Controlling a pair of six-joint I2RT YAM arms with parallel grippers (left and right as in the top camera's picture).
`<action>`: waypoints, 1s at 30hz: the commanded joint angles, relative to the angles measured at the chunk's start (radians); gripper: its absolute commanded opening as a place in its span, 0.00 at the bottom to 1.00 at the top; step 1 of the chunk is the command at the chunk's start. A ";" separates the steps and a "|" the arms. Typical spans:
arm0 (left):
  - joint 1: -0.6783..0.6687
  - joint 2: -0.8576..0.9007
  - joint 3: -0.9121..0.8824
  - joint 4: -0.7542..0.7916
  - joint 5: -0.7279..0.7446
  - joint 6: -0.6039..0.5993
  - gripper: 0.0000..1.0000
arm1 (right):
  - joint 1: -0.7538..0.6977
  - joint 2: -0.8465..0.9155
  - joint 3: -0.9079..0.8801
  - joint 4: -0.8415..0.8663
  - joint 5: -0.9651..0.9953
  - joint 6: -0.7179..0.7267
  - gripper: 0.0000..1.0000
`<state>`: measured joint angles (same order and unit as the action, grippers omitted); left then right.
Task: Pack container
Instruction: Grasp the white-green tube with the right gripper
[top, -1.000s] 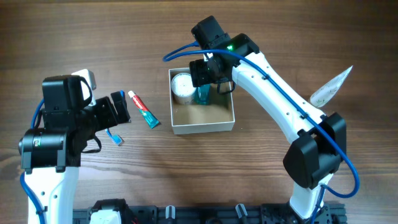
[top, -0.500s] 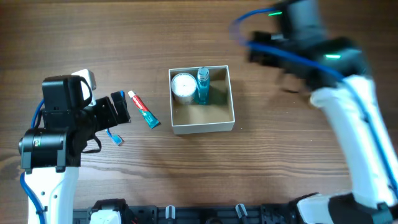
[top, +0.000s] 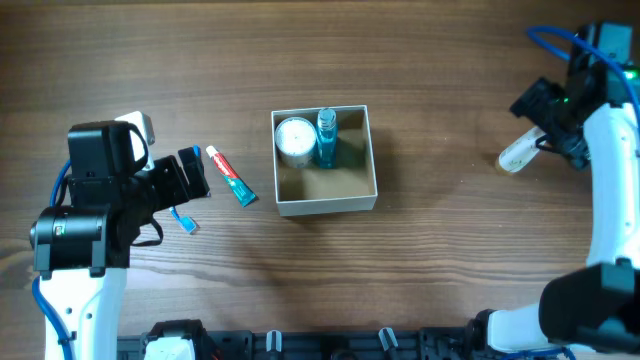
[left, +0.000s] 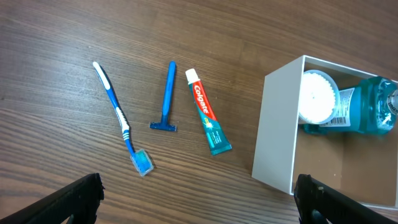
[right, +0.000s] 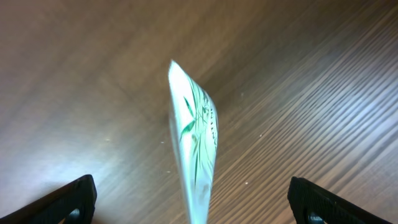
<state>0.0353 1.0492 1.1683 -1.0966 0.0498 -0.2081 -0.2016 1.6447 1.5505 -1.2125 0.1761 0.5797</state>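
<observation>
The container (top: 327, 207) sits mid-table, a square white box with a tan floor. It holds a round white jar (top: 294, 140) and a blue bottle (top: 326, 138) along its far side. My left gripper (top: 190, 176) is open and empty to its left. The left wrist view shows the container wall (left: 277, 130), a toothpaste tube (left: 207, 112), a blue razor (left: 168, 96) and a blue toothbrush (left: 121, 124) ahead of the open left gripper (left: 199, 208). My right gripper (top: 553, 118) is open at the far right, above a white tube (top: 516, 154). The tube, printed with green leaves (right: 196, 143), lies between the right gripper's (right: 196, 211) fingers without touching them.
The toothpaste (top: 231, 175) lies between my left gripper and the container. The toothbrush head (top: 186, 221) shows just below my left gripper. The table is dark wood. A black rail runs along the front edge.
My right arm has swung from over the container to the far right, above the white tube. The blue bottle stays in the container. The left arm has not moved.
</observation>
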 joint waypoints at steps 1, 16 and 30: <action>-0.005 -0.001 0.020 -0.003 -0.006 -0.010 1.00 | -0.004 0.042 -0.065 0.043 -0.020 -0.004 1.00; -0.005 -0.001 0.020 -0.012 -0.006 -0.010 1.00 | -0.002 0.047 -0.077 0.083 -0.020 -0.061 0.04; -0.005 -0.001 0.020 -0.012 -0.006 -0.010 1.00 | 0.389 -0.245 0.154 0.065 -0.200 -0.341 0.04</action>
<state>0.0353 1.0492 1.1683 -1.1076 0.0498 -0.2081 0.0555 1.4593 1.6531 -1.1545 0.0261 0.2943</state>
